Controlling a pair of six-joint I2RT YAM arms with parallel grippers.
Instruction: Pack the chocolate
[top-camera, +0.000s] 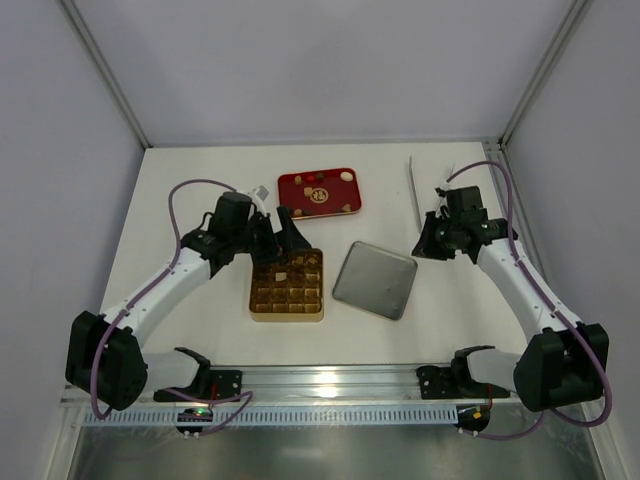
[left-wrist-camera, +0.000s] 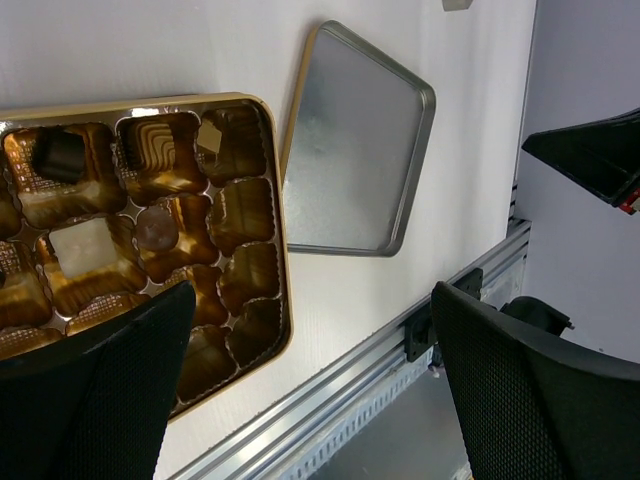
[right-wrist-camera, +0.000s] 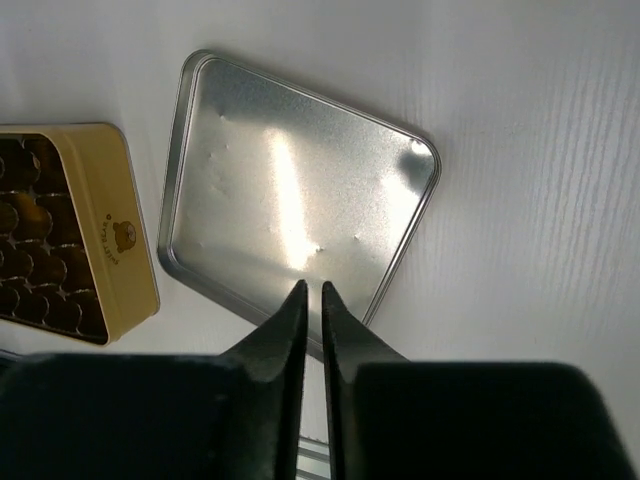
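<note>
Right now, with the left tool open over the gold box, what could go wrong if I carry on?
1. The left tool hangs open over the gold box; lowered, it might clip a compartment wall or knock out chocolate pieces already seated.
2. The silver lid lies close beside the box; a shoved box would likely hit it.
3. The red tray sits beyond the box, but reaching it doesn't mean passing over filled cells.
</note>
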